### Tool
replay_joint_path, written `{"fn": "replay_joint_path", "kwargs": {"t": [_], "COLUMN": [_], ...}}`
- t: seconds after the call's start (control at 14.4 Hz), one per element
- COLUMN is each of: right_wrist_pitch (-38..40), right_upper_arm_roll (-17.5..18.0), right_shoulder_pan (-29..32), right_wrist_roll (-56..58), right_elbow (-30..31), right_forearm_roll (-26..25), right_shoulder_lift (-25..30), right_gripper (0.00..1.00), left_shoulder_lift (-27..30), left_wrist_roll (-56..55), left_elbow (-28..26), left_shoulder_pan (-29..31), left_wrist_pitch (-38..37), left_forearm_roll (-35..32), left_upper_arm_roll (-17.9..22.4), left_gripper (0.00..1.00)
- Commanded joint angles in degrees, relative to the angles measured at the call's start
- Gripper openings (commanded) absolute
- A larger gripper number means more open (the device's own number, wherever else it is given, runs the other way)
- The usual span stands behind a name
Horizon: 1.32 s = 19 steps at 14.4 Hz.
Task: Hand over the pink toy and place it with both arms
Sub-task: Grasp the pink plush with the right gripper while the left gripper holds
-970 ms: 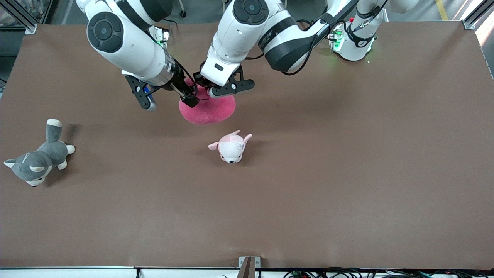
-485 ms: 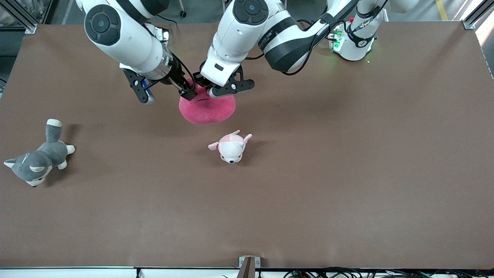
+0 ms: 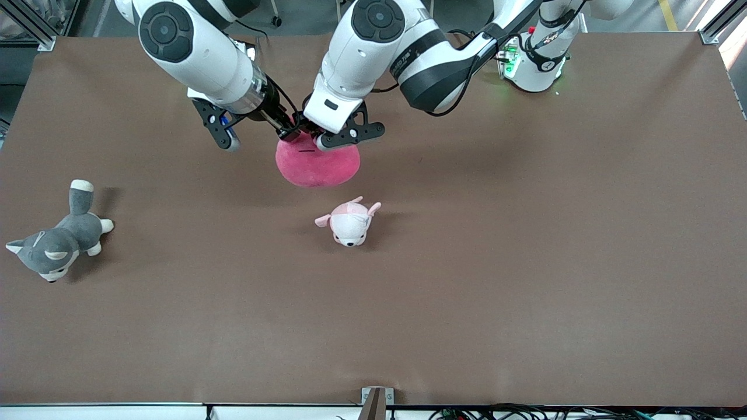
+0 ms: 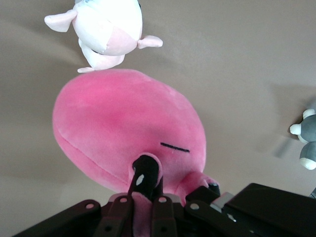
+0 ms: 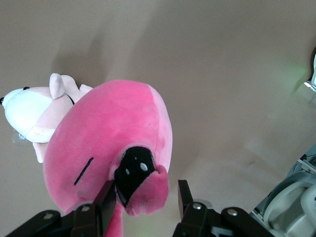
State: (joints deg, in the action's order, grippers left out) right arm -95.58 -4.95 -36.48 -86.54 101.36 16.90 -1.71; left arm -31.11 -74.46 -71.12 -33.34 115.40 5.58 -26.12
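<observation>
The pink toy (image 3: 320, 166) hangs over the table toward the robots' bases. My left gripper (image 3: 304, 135) is shut on a pinch of plush at its top. In the left wrist view the toy (image 4: 123, 128) fills the middle, and pink fabric is squeezed between that gripper (image 4: 146, 174). My right gripper (image 3: 288, 132) is at the toy's top beside the left one. In the right wrist view it (image 5: 144, 197) straddles a bulging black eye bump (image 5: 136, 173). One finger (image 5: 105, 197) touches the bump and the other (image 5: 183, 193) stands clear, so this gripper is open.
A small pale pink-and-white plush (image 3: 349, 223) lies on the brown table (image 3: 525, 262), nearer to the front camera than the pink toy. A grey-and-white plush dog (image 3: 55, 242) lies at the right arm's end of the table.
The right gripper has moved in to the toy's top beside the left gripper, and its fingers have narrowed around the eye bump. The toy has shifted slightly to the right in the front view and looks rounder.
</observation>
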Motion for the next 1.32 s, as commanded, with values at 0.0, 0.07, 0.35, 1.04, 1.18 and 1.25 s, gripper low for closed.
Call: {"fn": "replay_joint_path", "kwargs": {"t": [0.0, 0.07, 0.35, 1.04, 1.18, 1.25], "right_wrist_pitch": [-1.45, -1.54, -2.16, -1.63, -1.45, -1.89], "right_upper_arm_roll": [-0.50, -0.50, -0.50, -1.12, -1.12, -1.20], "right_shoulder_pan": [-0.79, -0.79, -0.79, 3.15, 7.28, 9.04], "right_wrist_roll": [-0.64, -0.64, -0.64, 7.14, 13.04, 16.98], "right_elbow": [2.44, 2.44, 2.36, 2.44, 3.66, 5.33], "right_forearm_roll": [0.67, 0.67, 0.67, 0.06, -0.12, -0.12], "right_shoulder_lift": [1.89, 1.80, 1.62, 1.62, 1.62, 1.62], "right_gripper": [0.15, 0.04, 0.00, 0.00, 0.00, 0.00], "left_shoulder_lift": [-0.36, -0.36, -0.36, 3.41, 5.95, 7.36], "left_wrist_roll": [-0.86, -0.86, -0.86, -0.68, -0.24, 0.19], "left_elbow": [1.34, 1.25, 1.25, 0.29, 0.20, 0.02], "left_shoulder_pan": [-0.68, -0.59, -0.59, 0.02, 0.55, 0.81], "left_wrist_pitch": [0.27, 0.27, 0.27, -5.16, -10.52, -13.07], "left_forearm_roll": [-0.13, -0.13, -0.13, -4.44, -4.44, -4.52], "left_upper_arm_roll": [0.46, 0.46, 0.45, 0.10, 0.10, 0.28], "left_gripper": [0.01, 0.01, 0.01, 1.00, 1.00, 1.00]}}
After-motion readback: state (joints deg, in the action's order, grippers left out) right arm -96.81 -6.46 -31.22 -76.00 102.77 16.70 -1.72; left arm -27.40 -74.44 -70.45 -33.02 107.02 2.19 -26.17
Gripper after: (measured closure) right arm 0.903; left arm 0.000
